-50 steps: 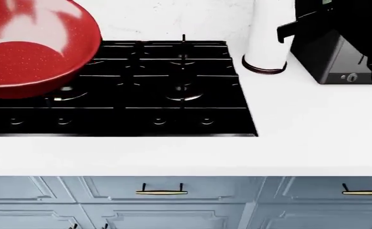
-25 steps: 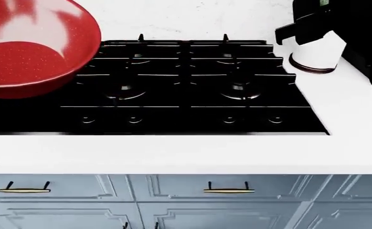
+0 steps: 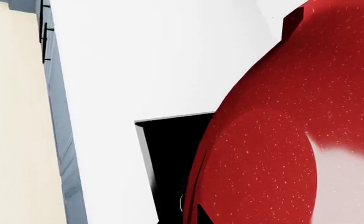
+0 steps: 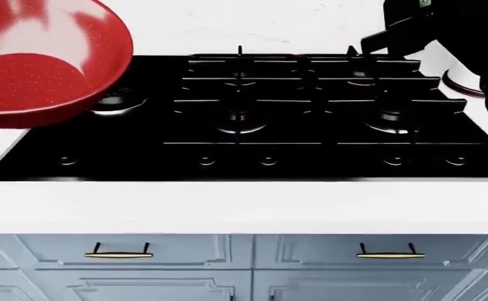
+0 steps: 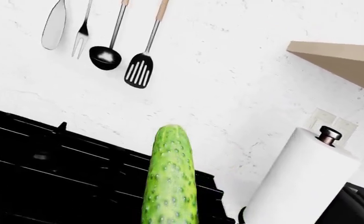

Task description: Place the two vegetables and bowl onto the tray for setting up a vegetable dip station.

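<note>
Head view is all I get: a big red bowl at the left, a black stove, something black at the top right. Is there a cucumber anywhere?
Observer: Yes. The right wrist view shows a bumpy green cucumber close to the camera, with the stove behind it.
Operator: Anything on the wall back there?
Observer: Four utensils hang on it: a spoon, a fork, a ladle and a slotted spatula.
Operator: And the dark ring at the far right of my picture?
Observer: That is the foot of a white paper towel roll, standing upright beside the stove.
</note>
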Robot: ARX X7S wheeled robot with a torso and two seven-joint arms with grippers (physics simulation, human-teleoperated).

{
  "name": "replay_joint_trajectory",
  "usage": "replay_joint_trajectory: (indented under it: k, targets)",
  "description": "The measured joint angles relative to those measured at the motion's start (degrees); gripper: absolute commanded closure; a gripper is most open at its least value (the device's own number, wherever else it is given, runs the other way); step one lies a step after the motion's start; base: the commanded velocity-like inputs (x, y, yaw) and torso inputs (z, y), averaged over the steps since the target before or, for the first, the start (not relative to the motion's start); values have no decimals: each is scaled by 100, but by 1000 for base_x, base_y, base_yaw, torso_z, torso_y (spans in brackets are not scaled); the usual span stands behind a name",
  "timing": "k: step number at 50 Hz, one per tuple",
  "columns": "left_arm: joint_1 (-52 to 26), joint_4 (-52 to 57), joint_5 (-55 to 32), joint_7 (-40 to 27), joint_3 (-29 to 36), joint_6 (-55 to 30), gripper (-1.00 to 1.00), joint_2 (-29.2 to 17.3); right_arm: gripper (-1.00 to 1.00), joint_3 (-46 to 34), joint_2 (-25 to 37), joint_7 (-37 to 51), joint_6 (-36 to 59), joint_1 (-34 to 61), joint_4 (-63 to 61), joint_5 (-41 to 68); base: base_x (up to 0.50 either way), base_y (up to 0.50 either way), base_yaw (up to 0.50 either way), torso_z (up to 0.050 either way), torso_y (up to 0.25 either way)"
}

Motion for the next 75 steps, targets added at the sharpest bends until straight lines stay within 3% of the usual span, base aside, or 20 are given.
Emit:
replay_joint_trajectory:
  k: [75]
  targets:
    - [1, -11, 19, 0, -28, -43, 100, 12, 100, -232, 0, -95, -85, 110, -50, -31, 92, 500, 0, 0, 1]
